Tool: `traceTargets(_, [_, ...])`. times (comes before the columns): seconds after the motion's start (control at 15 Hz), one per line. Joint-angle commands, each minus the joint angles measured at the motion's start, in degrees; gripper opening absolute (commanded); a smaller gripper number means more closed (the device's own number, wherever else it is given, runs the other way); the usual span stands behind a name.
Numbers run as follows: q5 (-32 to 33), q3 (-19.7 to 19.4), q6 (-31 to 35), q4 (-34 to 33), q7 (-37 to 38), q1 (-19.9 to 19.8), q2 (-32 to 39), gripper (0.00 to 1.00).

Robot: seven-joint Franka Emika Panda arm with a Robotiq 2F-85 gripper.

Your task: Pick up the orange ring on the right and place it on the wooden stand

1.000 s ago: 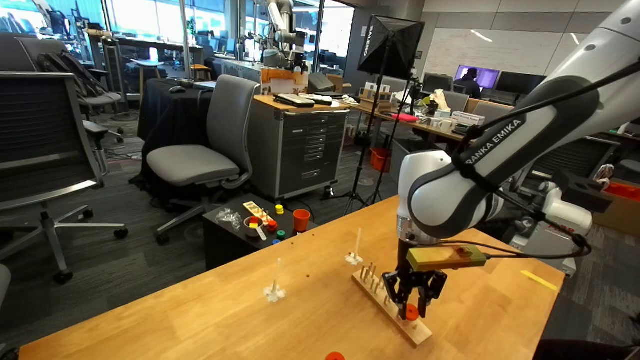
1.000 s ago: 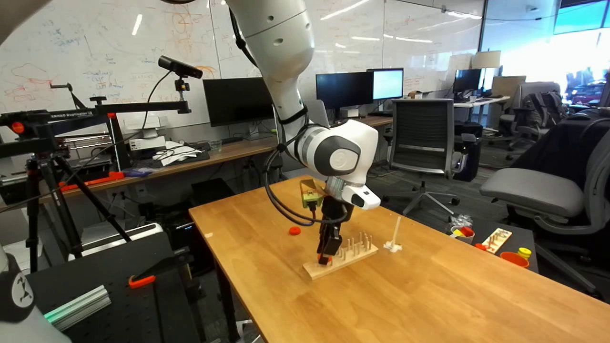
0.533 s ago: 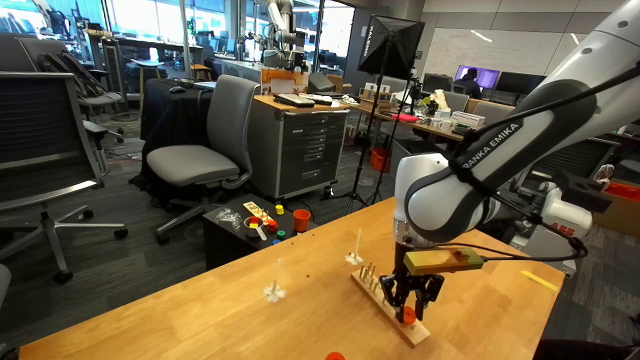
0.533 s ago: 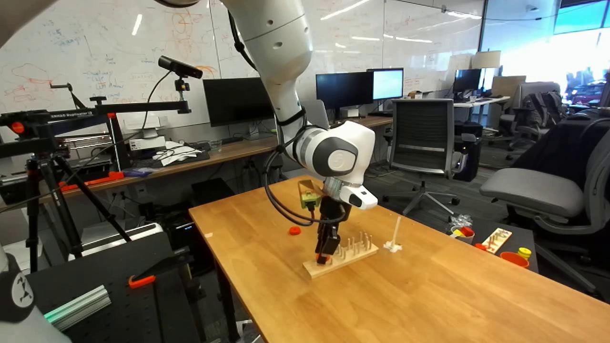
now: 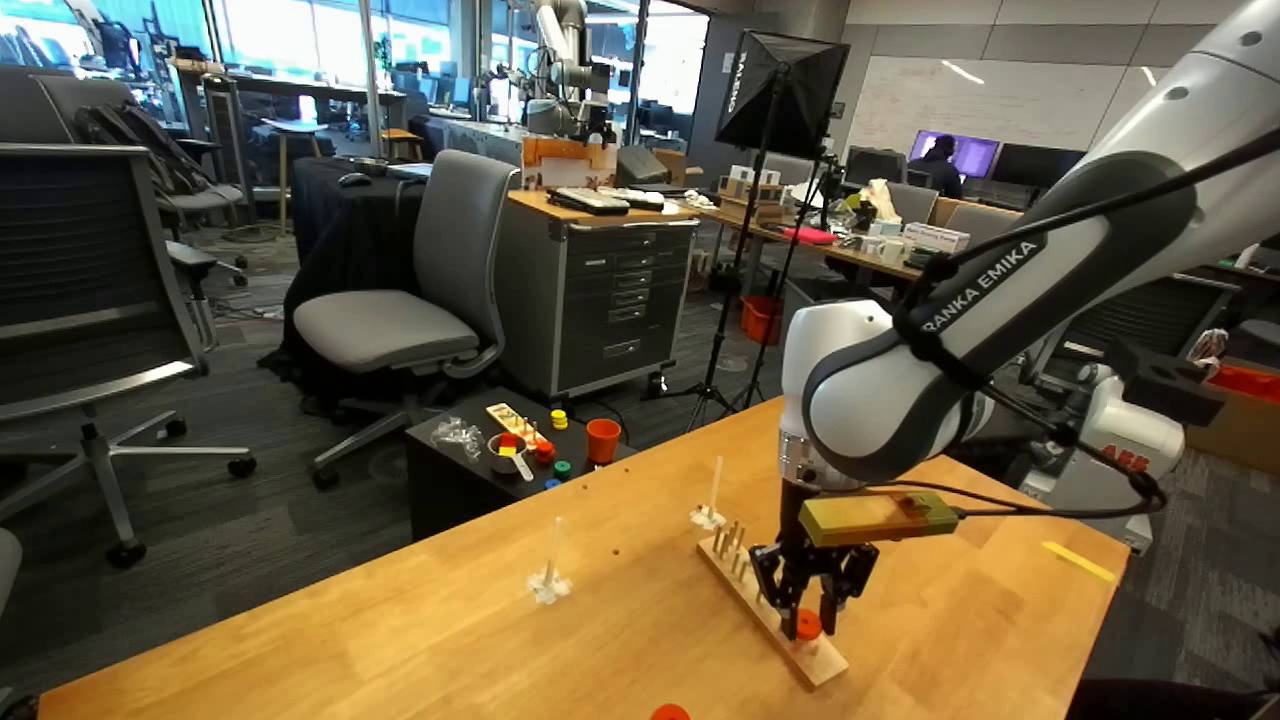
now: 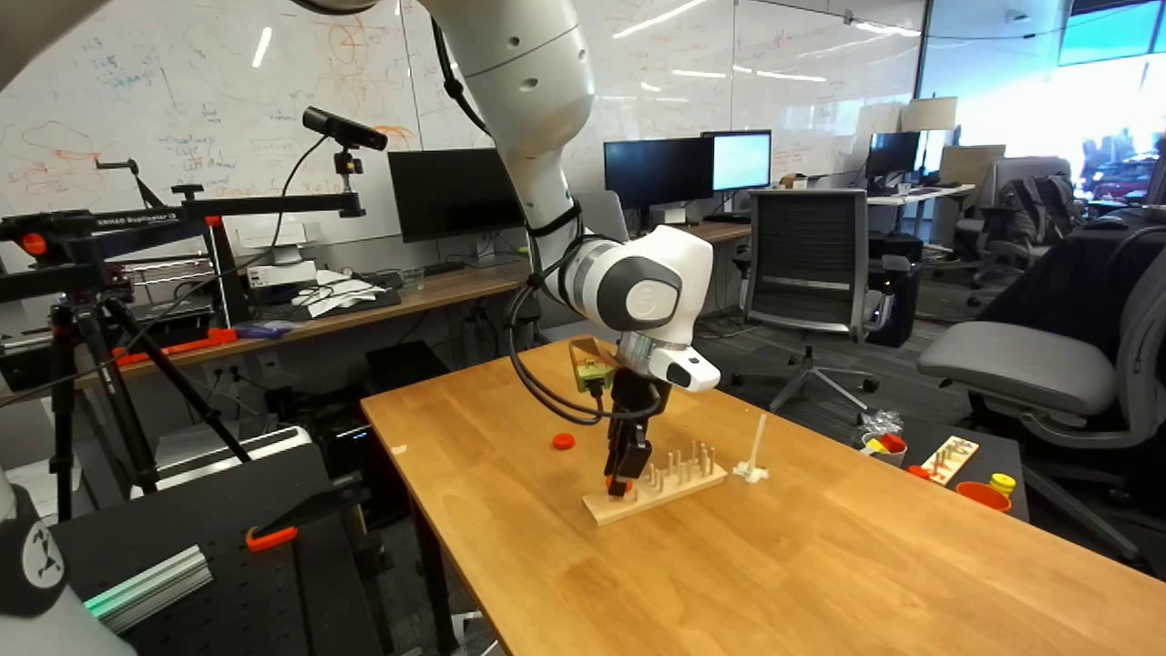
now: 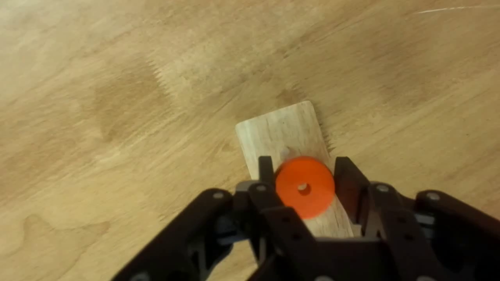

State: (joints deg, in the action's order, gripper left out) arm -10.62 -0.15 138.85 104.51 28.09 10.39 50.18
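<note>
My gripper (image 7: 304, 168) is shut on an orange ring (image 7: 306, 205), a finger at each side of it in the wrist view. The ring sits over the near end of the wooden stand (image 7: 279, 130), and a peg tip shows just past its rim. A pale spot shows in the ring's hole; whether that is a peg, I cannot tell. In both exterior views the gripper (image 5: 809, 630) points down at the end of the stand (image 6: 660, 497), with the pegs farther along standing bare. Another orange ring (image 6: 564, 441) lies flat on the table, apart from the stand.
Two thin white rods stand upright on taped bases: a nearer rod (image 5: 549, 575) and a rod (image 5: 713, 495) close to the stand's far end. A yellow strip (image 5: 1078, 562) is stuck to the table. Beyond the table edge, a black side table holds an orange cup (image 5: 602, 440).
The gripper and ring have shifted a little left in an exterior view. The wooden stand has slid slightly the same way. The loose ring has not moved.
</note>
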Motion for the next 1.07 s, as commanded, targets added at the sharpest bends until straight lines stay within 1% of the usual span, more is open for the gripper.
traceTargets(0.0, [0.6,-0.9,0.1,-0.1,0.3,1.2,-1.3,0.2])
traceTargets(0.53, [1.0,-1.0,-0.1,-0.8,0.4,1.3,-1.9,0.2])
traceTargets(1.0, [1.0,-0.8,-0.8,-2.9,0.3,1.2,-0.5,0.2])
